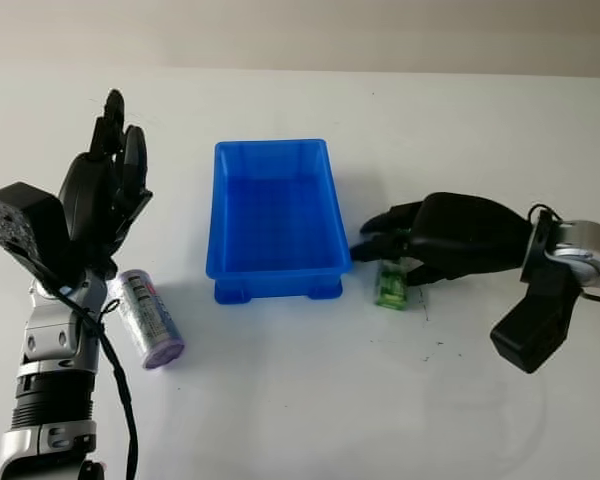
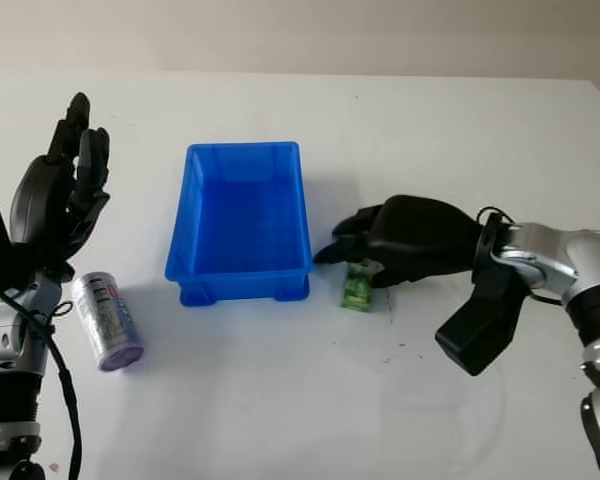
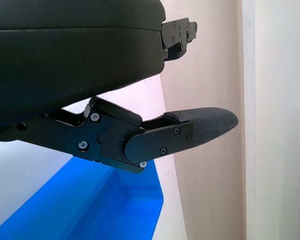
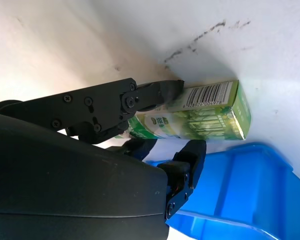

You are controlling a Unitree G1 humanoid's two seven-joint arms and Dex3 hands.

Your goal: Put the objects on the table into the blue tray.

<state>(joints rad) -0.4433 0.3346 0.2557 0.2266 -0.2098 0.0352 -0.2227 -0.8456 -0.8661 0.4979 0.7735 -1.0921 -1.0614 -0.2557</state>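
Note:
The blue tray (image 1: 270, 148) stands in the middle of the white table. Just off its near right corner lies a small green carton (image 1: 391, 286). My right hand (image 1: 378, 250) covers it from the right. In the right wrist view, its fingers (image 4: 155, 95) press on both sides of the carton (image 4: 210, 117), which sits on the table beside the tray wall (image 4: 245, 190). A silver and purple can (image 1: 148, 318) lies on its side left of the tray. My left hand (image 1: 110, 170) is raised above the table behind the can, open and holding nothing.
Dark scuff marks (image 1: 425, 345) dot the table near the carton. The table's far edge meets a pale wall. Bare white table runs along the front between the can and the carton.

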